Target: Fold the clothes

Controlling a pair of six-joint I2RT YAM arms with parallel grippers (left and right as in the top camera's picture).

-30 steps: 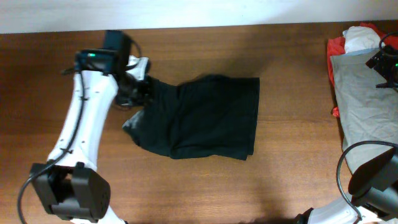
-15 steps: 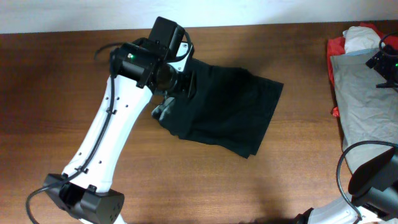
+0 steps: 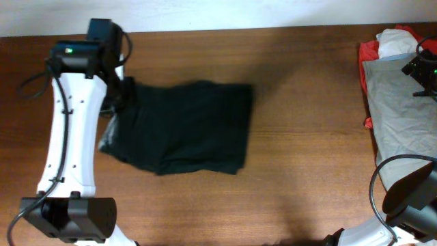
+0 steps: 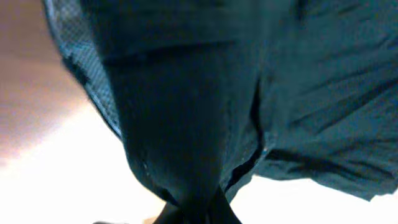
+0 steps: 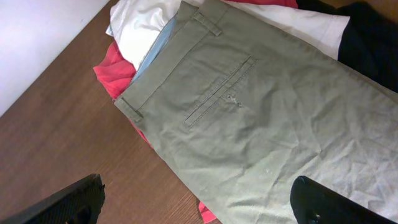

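Black garment (image 3: 184,130) on the table (image 3: 307,178), left of centre, seen from overhead: it lies wide and mostly flat, and its upper left corner runs under my left gripper (image 3: 126,96). The fingers themselves are hidden there by my wrist. In my left wrist view their dark tips show at the bottom edge. Dark cloth fills the middle and upper right of the picture, blurred and close, and it narrows to a tight bunch at the bottom edge. That is where my left gripper (image 4: 193,214) is clamped on it. Much pale, washed-out table shows on either side.

My left arm (image 3: 65,137) rises from the near left corner of the table and runs almost straight toward the far edge. The wrist bends in toward the garment's corner.

At the far right, my right gripper (image 3: 425,68) is cut off by the edge of the overhead picture and is only a dark shape above the pile. Its wrist view shows my fingers (image 5: 81,199) spread wide, with nothing between them, above the grey trousers (image 5: 261,124). The trousers lie over a red garment (image 5: 115,71) and a white garment (image 5: 140,31).
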